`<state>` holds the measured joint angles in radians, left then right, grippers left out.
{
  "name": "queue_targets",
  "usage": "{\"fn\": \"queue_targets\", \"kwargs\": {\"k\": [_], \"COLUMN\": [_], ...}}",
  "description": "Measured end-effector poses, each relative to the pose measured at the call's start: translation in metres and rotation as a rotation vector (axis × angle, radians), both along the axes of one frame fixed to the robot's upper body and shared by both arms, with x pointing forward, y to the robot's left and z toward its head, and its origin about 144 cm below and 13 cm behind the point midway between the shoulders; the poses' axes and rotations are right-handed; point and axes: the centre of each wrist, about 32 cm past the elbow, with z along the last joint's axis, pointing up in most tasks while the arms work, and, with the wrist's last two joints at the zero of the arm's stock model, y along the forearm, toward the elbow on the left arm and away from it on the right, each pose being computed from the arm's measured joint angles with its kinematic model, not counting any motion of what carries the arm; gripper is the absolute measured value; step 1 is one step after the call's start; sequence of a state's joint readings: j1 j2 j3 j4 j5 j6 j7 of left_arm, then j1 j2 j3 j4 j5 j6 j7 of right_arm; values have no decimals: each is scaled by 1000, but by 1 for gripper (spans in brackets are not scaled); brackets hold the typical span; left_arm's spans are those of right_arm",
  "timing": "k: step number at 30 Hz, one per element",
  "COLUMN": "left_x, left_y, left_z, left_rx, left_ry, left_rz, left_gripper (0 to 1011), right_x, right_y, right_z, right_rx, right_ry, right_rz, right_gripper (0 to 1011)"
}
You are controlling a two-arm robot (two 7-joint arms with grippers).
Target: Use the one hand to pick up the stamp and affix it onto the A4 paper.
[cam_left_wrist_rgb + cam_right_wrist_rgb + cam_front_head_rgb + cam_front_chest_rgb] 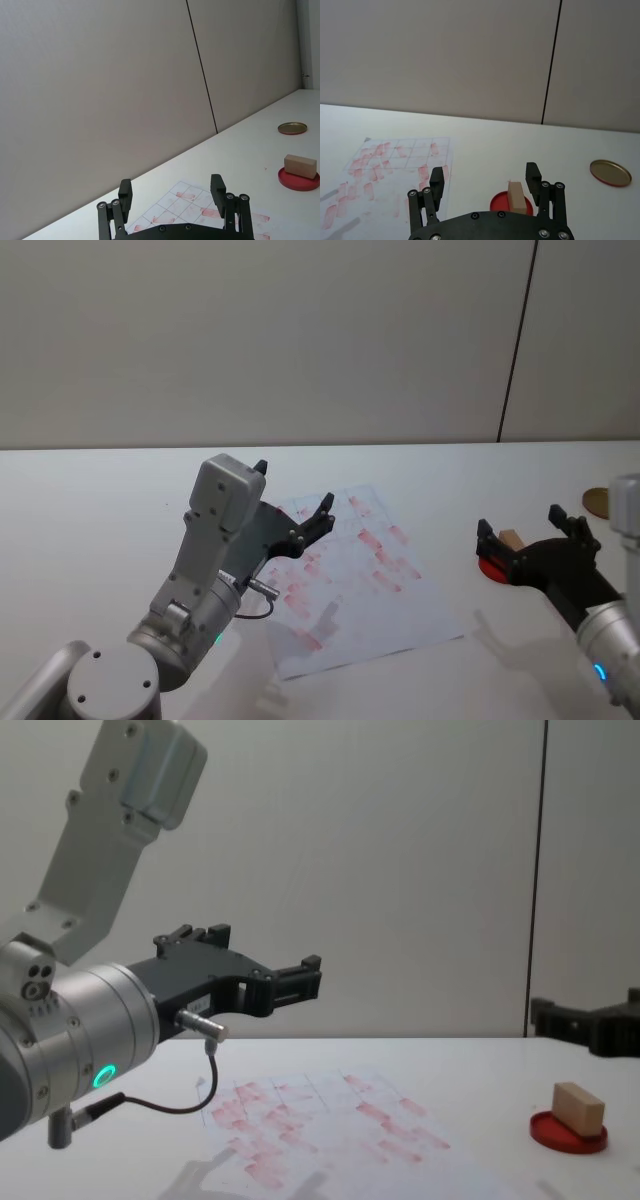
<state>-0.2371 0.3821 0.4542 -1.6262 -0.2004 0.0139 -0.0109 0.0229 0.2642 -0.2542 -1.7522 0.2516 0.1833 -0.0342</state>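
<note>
Here's the right claw (522,523), out over the right side of the white desk (100,510), its two black fingers (532,172) spread wide apart and holding nothing. The stamp (511,538), a pale wooden block, stands on the round red ink pad (565,1135). From the chest view the claw hangs above the block with clear air between them. From the right wrist view the stamp sits between the fingers, closer to one of them. A blue light glows on that wrist (600,672), and the rest of the arm runs off the edge of the head view.

In the head view the claw's black body covers part of the pad.

Over on the left, the left claw (295,487) is raised above the A4 paper (370,590), fingers apart too and empty, a green ring lit on its wrist (103,1075). Its arm hides part of the sheet's left edge.

The paper lies flat mid-desk, well apart from the pad. It carries a faint grid and rows of red prints, too smeared to read as any word.

A gold lid (610,172) lies farther back on the right, half cut off in the head view.
</note>
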Motion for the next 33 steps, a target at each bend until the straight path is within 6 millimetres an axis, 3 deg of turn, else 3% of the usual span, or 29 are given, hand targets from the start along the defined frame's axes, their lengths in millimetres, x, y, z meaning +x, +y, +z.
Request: {"fn": "queue_targets", "kwargs": {"k": [13, 33], "left_x": [0, 0], "left_y": [0, 0], "left_z": [0, 0], "left_rx": [0, 0], "left_ry": [0, 0], "left_rz": [0, 0], "left_gripper": [993, 993], "right_x": [16, 44], "right_y": [15, 4], "right_z": [2, 0], "right_rx": [-14, -47], "right_ry": [120, 216], "right_rz": [-99, -104], "right_gripper": [1001, 1001]}}
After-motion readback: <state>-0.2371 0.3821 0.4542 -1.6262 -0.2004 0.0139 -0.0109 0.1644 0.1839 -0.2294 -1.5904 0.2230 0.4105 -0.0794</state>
